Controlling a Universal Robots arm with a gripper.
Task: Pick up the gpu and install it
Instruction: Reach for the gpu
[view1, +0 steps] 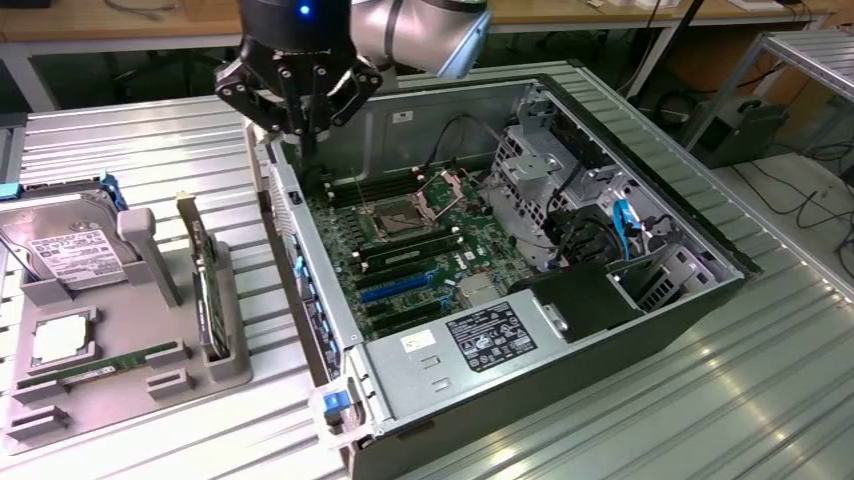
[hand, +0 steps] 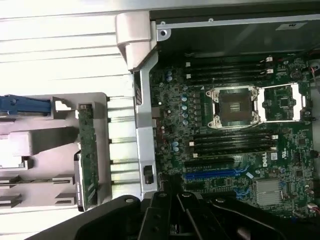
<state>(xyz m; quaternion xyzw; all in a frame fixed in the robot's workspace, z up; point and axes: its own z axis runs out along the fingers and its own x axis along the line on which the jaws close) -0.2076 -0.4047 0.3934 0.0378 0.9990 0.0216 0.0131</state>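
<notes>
**A:** Start at the end effector (view1: 307, 140). What's it doing?

**B:** Its fingers are drawn together with nothing between them. It hangs over the far corner of the open computer case (view1: 287, 230), roughly above the case's side wall, with the motherboard (view1: 414, 250) just inside.

**A:** And which way is the gpu (view1: 210, 295) from there?

**B:** Outside the case. In the exterior view it lies to the left of the end effector, lower and nearer the camera, past a narrow strip of bare ribbed surface (view1: 160, 150). It stands on its long edge in a slot of the grey tray (view1: 174, 385), on the side of the tray nearest the case.

**A:** And its long axis?

**B:** It runs roughly parallel to the case's side wall. My judgement is that reaching it means crossing sideways over that wall and coming down along the card's length, not across it.

**A:** How does the card look?

**B:** Thin and seen nearly edge-on. It is dark in the exterior view, with a pale metal bracket rising at its far end. The wrist view catches a greenish board face dotted with small parts. I can't make out the fan.

**A:** Anything beyond it?

**B:** A silver hard drive (view1: 67, 250) with a white label, propped farther out on the same tray, well apart from the end effector.
</notes>
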